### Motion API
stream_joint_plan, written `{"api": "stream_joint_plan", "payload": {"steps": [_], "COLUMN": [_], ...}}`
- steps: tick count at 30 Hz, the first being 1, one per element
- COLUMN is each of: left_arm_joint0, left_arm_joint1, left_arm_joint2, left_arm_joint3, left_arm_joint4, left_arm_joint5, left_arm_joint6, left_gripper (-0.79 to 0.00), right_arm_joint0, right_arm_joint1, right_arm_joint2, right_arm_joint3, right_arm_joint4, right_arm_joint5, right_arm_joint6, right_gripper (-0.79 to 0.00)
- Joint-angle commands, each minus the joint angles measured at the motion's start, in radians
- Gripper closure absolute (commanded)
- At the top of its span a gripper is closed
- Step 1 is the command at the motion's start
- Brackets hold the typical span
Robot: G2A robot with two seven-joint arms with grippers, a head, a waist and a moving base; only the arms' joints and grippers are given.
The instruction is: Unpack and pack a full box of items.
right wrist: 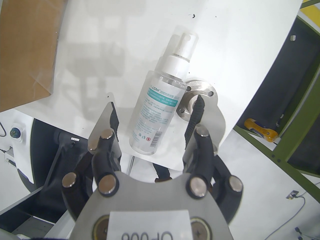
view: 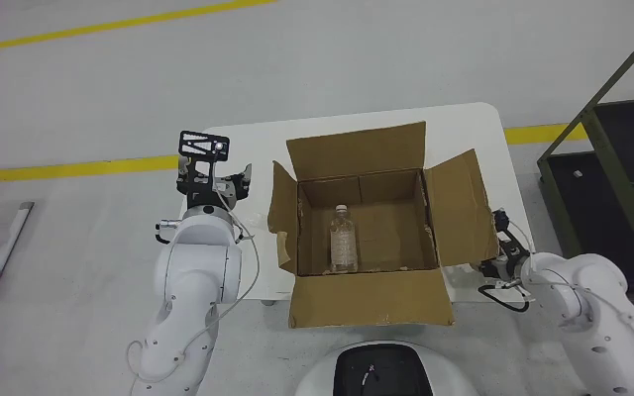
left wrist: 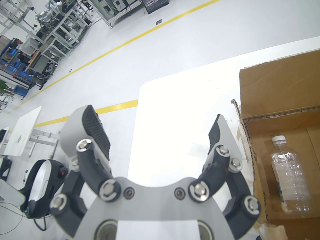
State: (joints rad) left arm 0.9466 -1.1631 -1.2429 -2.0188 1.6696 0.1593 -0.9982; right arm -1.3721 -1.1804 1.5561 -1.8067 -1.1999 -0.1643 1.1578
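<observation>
Wide open and holding nothing, my left gripper [left wrist: 152,121] hung above the left edge of the white rectangular table [view: 466,124], one finger out past that edge and the other over the bare top. It was just beside the left flap of the brown cardboard box [view: 357,188], without touching it.

That box stood in the middle of the table with all four flaps folded outward. On its floor lay a clear plastic bottle with a white cap [view: 343,243], towards the front left, cap pointing toward the box's far wall.

On the other side, my right gripper [right wrist: 155,103] was low over the table's front right corner, beyond the box's right flap. Its fingers stood well apart, one to each side of a clear spray bottle with a white pump head and a teal-printed label [right wrist: 155,116]. The spray bottle lay on its side on the table, base close to the front edge and nozzle pointing away from my wrist. A clear gap showed between it and one finger; whether the other pad [right wrist: 197,111] touched it, I could not tell. I had no grip on it.
</observation>
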Motion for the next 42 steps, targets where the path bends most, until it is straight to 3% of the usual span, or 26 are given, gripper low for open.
{"api": "stream_joint_plan", "payload": {"steps": [1, 5, 8, 13, 24, 26, 29, 35, 38, 42], "left_arm_joint0": [0.0, 0.0, 0.0, 0.0, 0.0, 0.0, 0.0, 0.0, 0.0, 0.0], "left_arm_joint1": [0.0, 0.0, 0.0, 0.0, 0.0, 0.0, 0.0, 0.0, 0.0, 0.0], "left_arm_joint2": [0.0, 0.0, 0.0, 0.0, 0.0, 0.0, 0.0, 0.0, 0.0, 0.0], "left_arm_joint3": [0.0, 0.0, 0.0, 0.0, 0.0, 0.0, 0.0, 0.0, 0.0, 0.0], "left_arm_joint4": [0.0, 0.0, 0.0, 0.0, 0.0, 0.0, 0.0, 0.0, 0.0, 0.0], "left_arm_joint5": [0.0, 0.0, 0.0, 0.0, 0.0, 0.0, 0.0, 0.0, 0.0, 0.0], "left_arm_joint6": [0.0, 0.0, 0.0, 0.0, 0.0, 0.0, 0.0, 0.0, 0.0, 0.0], "left_gripper": [-0.785, -0.785, -0.785, -0.785, -0.785, -0.785, -0.785, -0.785, -0.785, -0.785], "right_arm_joint0": [0.001, 0.006, 0.012, 0.016, 0.018, 0.022, 0.026, 0.033, 0.036, 0.037], "right_arm_joint1": [0.0, 0.001, 0.003, 0.005, 0.009, 0.008, 0.008, 0.009, 0.009, 0.009], "right_arm_joint2": [-0.006, -0.017, -0.024, -0.034, -0.061, -0.07, -0.078, -0.088, -0.097, -0.116], "right_arm_joint3": [0.001, 0.007, 0.008, -0.002, 0.012, 0.022, 0.03, 0.046, 0.05, 0.046], "right_arm_joint4": [0.008, 0.031, 0.048, 0.066, 0.043, 0.055, 0.066, 0.097, 0.118, 0.122], "right_arm_joint5": [-0.004, -0.014, -0.029, -0.048, -0.018, -0.009, -0.002, -0.003, -0.008, -0.011], "right_arm_joint6": [-0.002, -0.006, -0.007, -0.018, -0.049, -0.057, -0.065, -0.072, -0.075, -0.078], "right_gripper": [-0.606, -0.613, -0.545, -0.536, -0.483, -0.529, -0.693, -0.708, -0.677, -0.751]}}
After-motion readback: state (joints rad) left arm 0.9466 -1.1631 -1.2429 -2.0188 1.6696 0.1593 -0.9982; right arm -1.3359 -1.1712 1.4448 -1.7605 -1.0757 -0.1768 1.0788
